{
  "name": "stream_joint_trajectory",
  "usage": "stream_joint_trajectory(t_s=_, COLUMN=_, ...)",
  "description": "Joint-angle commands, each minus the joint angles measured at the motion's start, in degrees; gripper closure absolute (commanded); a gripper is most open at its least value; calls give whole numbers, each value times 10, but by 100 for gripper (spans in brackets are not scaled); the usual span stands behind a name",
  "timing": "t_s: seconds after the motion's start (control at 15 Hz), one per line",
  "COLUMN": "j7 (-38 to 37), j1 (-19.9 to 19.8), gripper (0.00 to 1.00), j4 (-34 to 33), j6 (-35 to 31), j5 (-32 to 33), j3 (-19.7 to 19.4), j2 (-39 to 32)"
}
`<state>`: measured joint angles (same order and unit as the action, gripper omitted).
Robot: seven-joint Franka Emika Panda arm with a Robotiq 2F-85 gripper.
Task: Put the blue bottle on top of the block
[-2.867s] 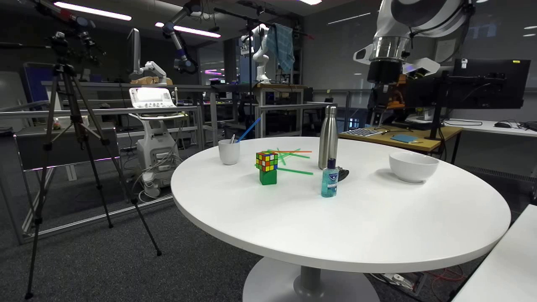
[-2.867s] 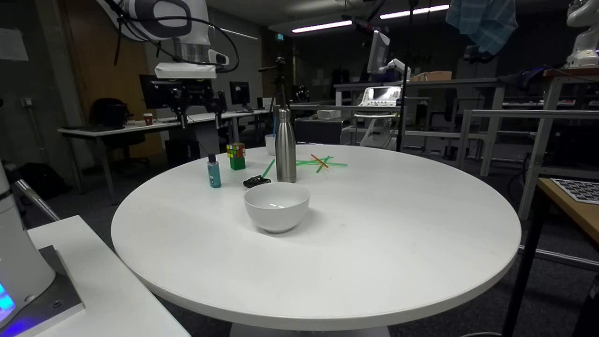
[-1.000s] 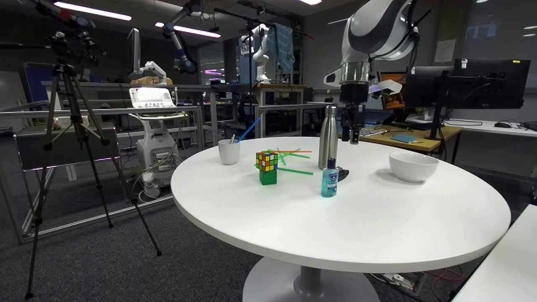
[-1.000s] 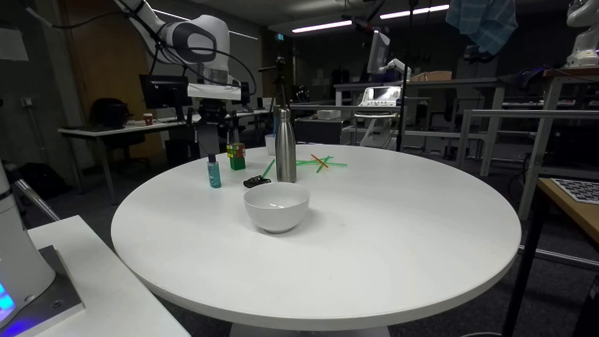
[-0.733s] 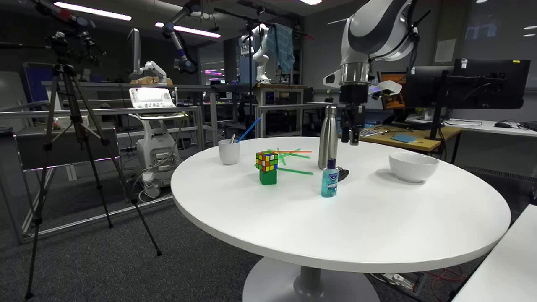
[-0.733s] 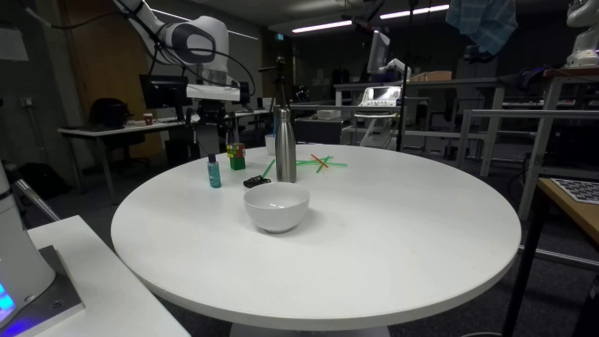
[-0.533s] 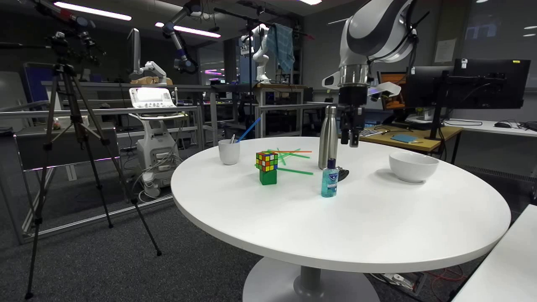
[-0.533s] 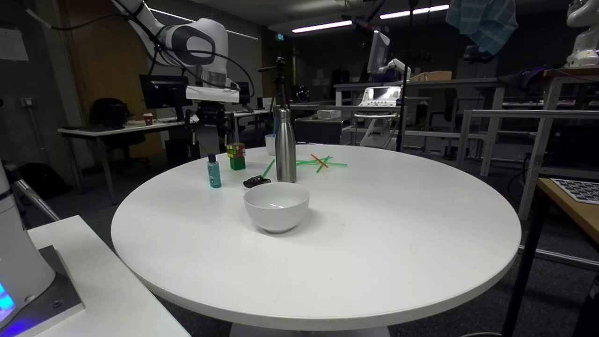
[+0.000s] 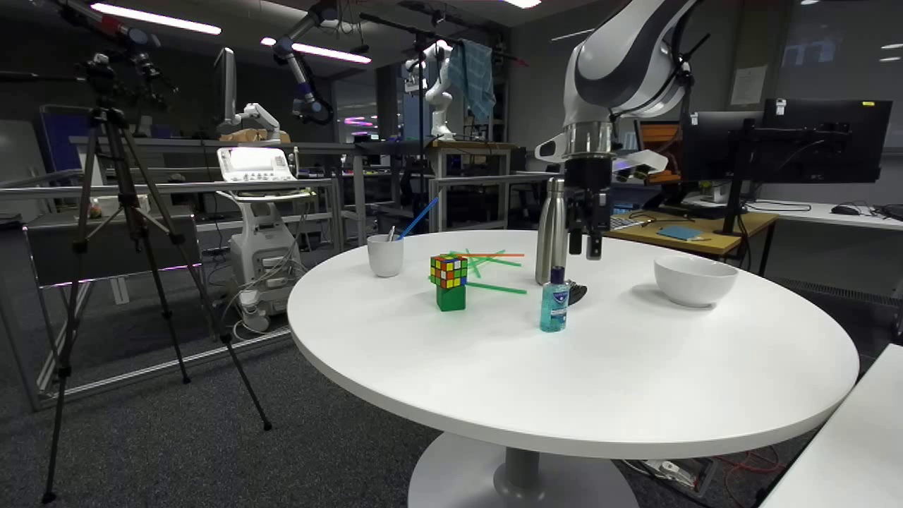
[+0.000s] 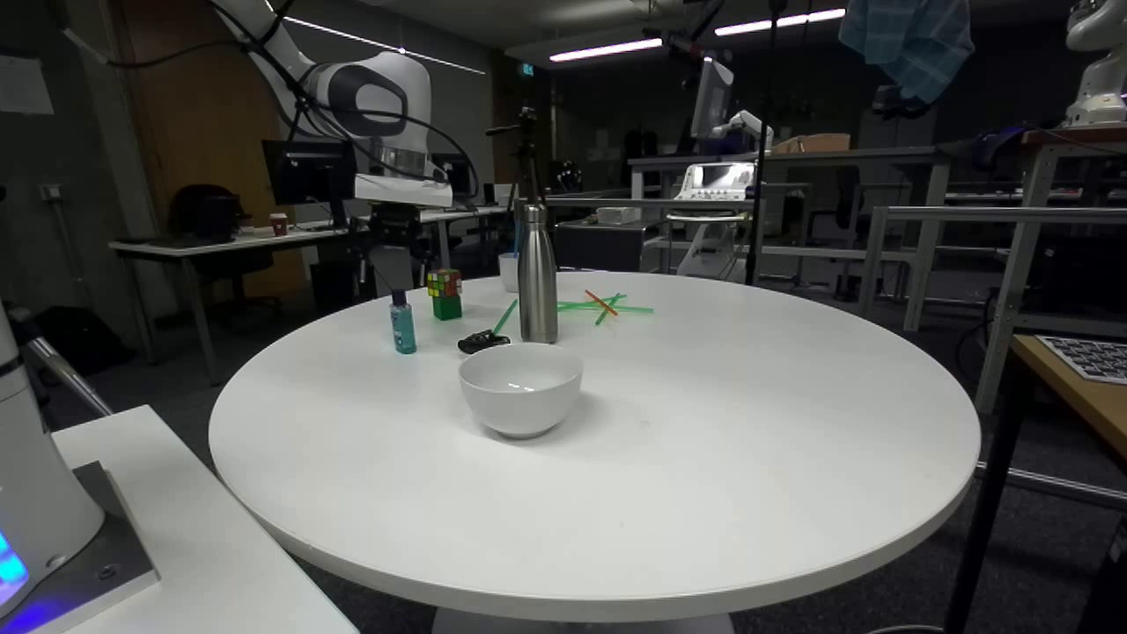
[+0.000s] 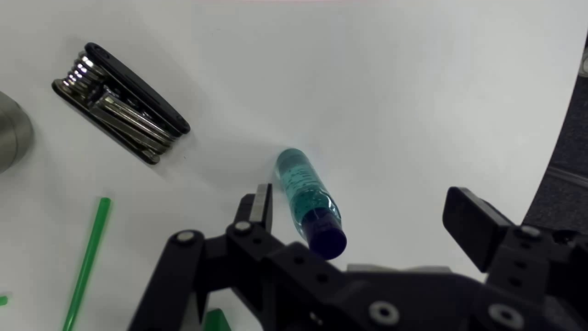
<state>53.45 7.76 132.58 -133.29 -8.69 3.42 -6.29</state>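
Observation:
The blue bottle (image 9: 554,310) stands upright on the white table in both exterior views (image 10: 403,329), its dark cap up. The block shows as a coloured puzzle cube (image 9: 449,272) resting on a plain green cube (image 9: 451,298); the stack also shows in an exterior view (image 10: 446,305). In the wrist view only a green corner (image 11: 216,320) shows. My gripper (image 9: 585,248) is open and empty above the table near the bottle. In the wrist view the bottle (image 11: 307,195) appears between the fingers (image 11: 358,200), closer to the left finger, with no visible contact.
A tall steel flask (image 9: 550,240) stands close behind the bottle. A black folding multi-tool (image 11: 121,103) lies near its foot. A white bowl (image 9: 695,281), a white cup with sticks (image 9: 385,255) and green and orange straws (image 9: 497,288) are also on the table.
My gripper has come down from high above the table and across towards the bottle, and it is still lowering. The bottle, the block and the other objects have not moved.

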Motion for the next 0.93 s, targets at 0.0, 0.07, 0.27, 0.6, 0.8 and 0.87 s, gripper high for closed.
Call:
stream_joint_trajectory(t_s=0.0, j7=40, j1=-21, gripper=0, j4=-34, j6=13, j5=-1, j3=19, j2=-27)
stream_joint_trajectory(t_s=0.07, j7=48, j1=-23, gripper=0, j4=-38, j6=14, j5=-2, j3=21, j2=-31)
stream_joint_trajectory(t_s=0.27, j7=69, j1=-25, gripper=0, j4=-50, j6=14, j5=-3, j3=24, j2=-42)
stream_joint_trajectory(t_s=0.6, j7=98, j1=-32, gripper=0, j4=-66, j6=17, j5=-5, j3=32, j2=-56)
stream_joint_trajectory(t_s=0.8, j7=105, j1=-36, gripper=0, j4=-79, j6=20, j5=-6, j3=38, j2=-69)
stream_joint_trajectory(t_s=0.87, j7=106, j1=-36, gripper=0, j4=-85, j6=22, j5=-6, j3=39, j2=-76)
